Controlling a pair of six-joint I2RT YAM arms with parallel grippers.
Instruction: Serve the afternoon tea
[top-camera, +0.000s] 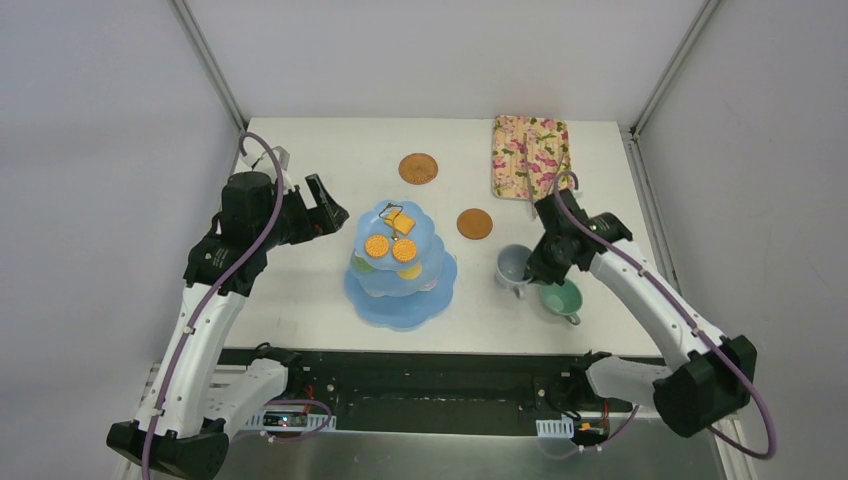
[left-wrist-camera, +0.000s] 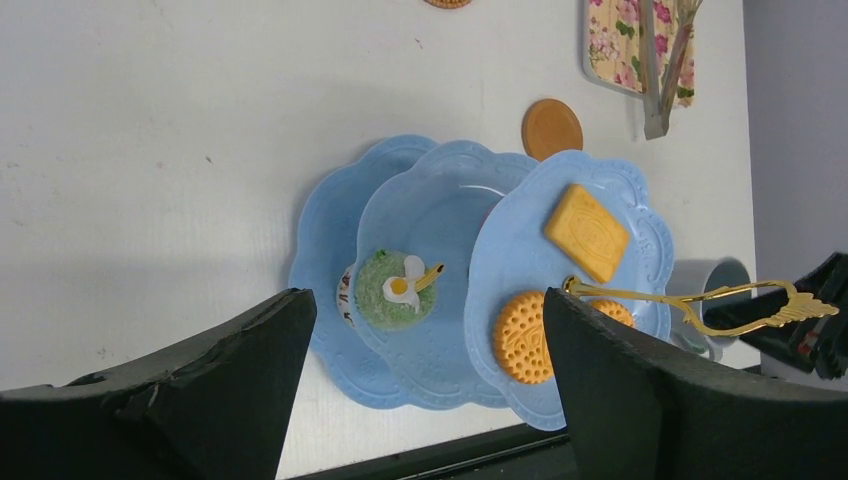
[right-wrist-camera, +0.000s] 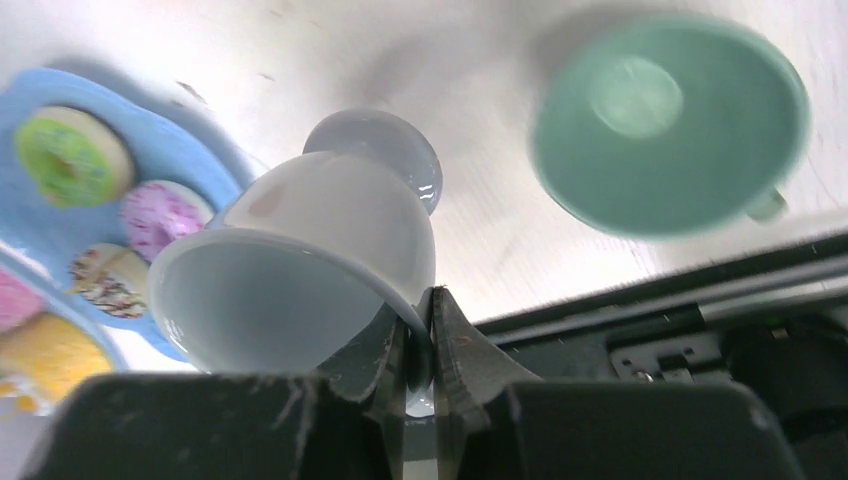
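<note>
1. The step in hand looks like carrying the grey-blue cup (top-camera: 513, 268) to a coaster. The right gripper (right-wrist-camera: 420, 312) is pinched narrow on the cup's rim, one finger inside and one outside.
2. The cup is in the right half of the desk (top-camera: 300, 160), toward the near edge, between the stand (top-camera: 400, 300) and the green cup (top-camera: 560, 297). It looks tipped; I cannot tell whether its foot is off the surface.
3. The next move calls for a level lift, then a short carry toward the far edge to the nearer coaster (top-camera: 474, 223). A rim pinch may let the cup swing.
4. The left gripper (top-camera: 330, 208) gapes wide and holds nothing, left of the stand.
5. The desk is white, matte and faintly scuffed. A floral tray (top-camera: 530, 155) lies at its far right corner. Pale walls and metal posts close it in.
</note>
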